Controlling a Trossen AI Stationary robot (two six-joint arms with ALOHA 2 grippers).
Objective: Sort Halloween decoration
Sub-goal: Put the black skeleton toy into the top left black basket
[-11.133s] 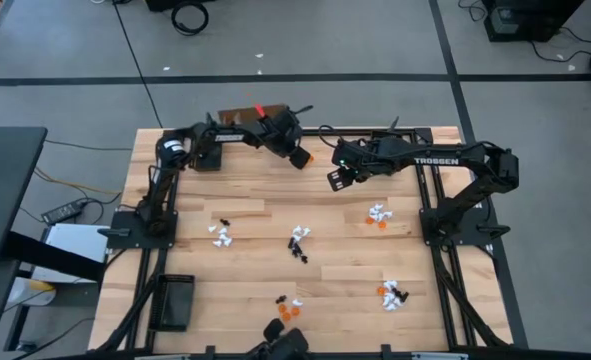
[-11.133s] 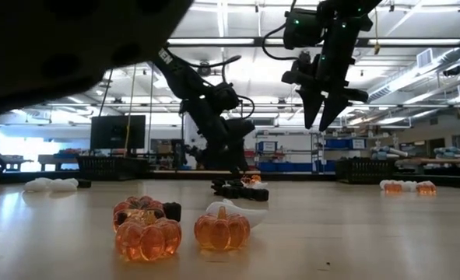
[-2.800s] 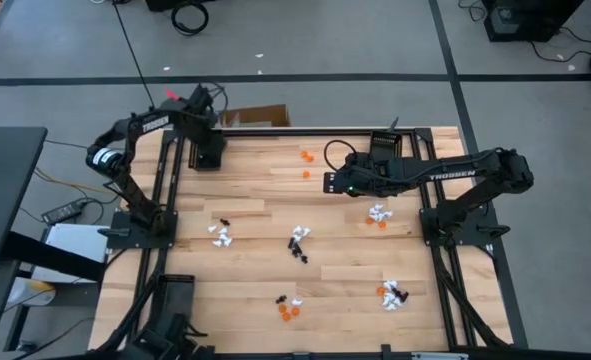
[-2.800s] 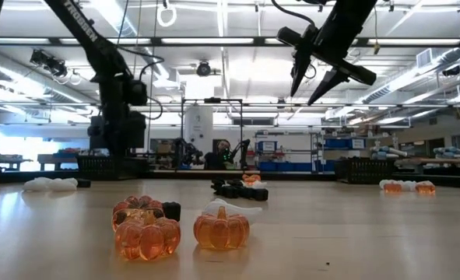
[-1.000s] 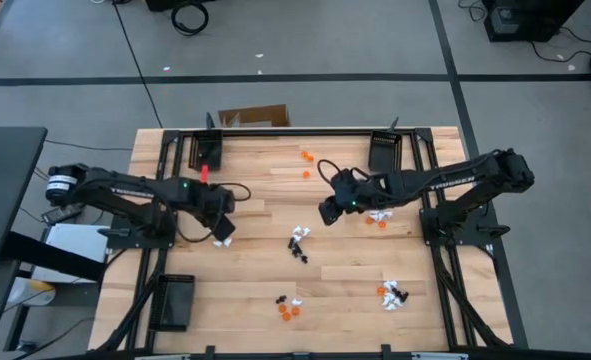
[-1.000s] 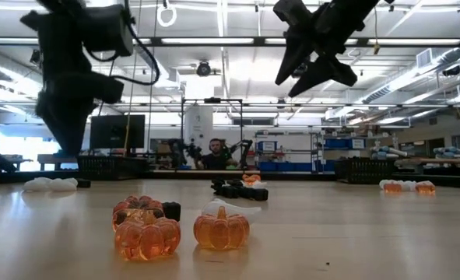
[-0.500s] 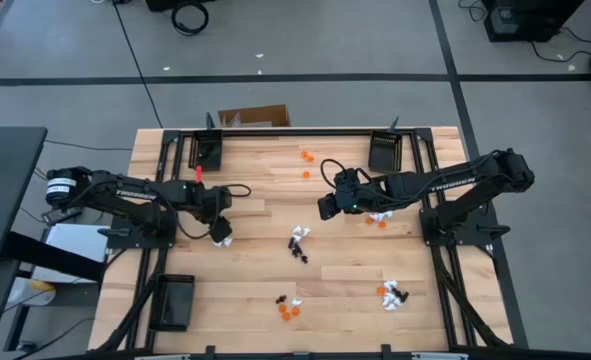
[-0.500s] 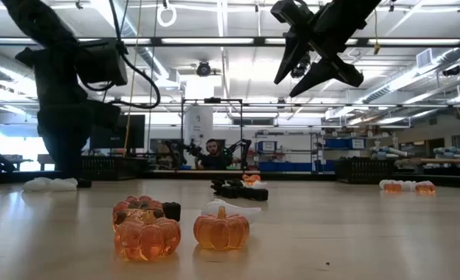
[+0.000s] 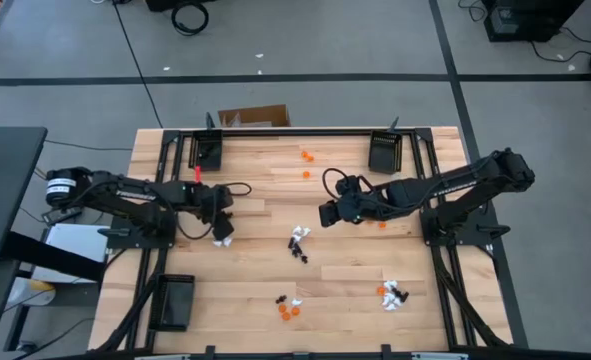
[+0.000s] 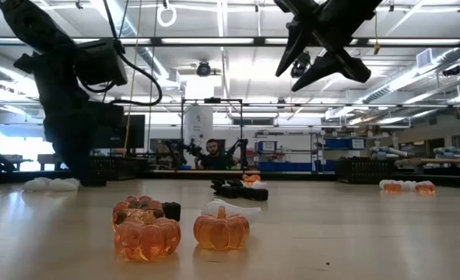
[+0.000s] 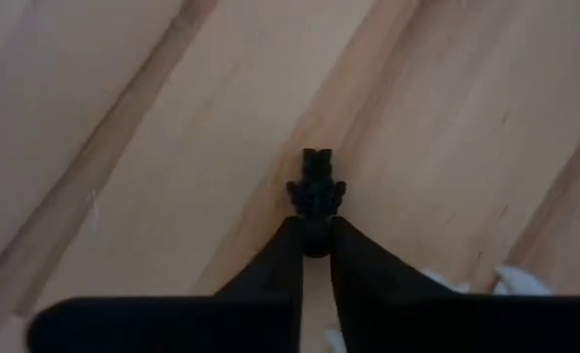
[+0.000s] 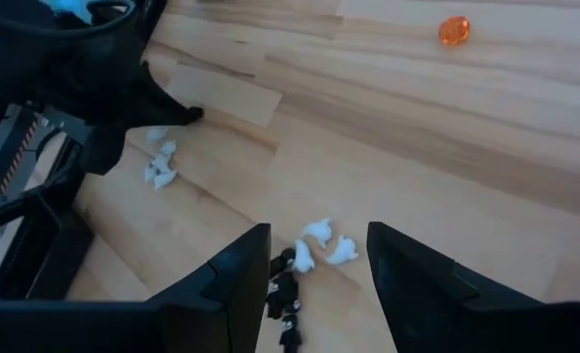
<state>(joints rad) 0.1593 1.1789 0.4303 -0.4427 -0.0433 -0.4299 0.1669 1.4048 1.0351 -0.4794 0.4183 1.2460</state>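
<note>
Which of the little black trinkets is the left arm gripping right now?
The black trinket pinched between the left gripper's fingers, beside the white pieces on the table's left. The other black ones lie untouched in the middle pile and the nearer piles.

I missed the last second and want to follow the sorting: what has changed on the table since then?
The left gripper has closed on a tiny black trinket at the left-hand cluster, where it was open before. The right gripper stays open above the middle cluster, shifted only slightly. The orange pumpkins have not moved.
</note>
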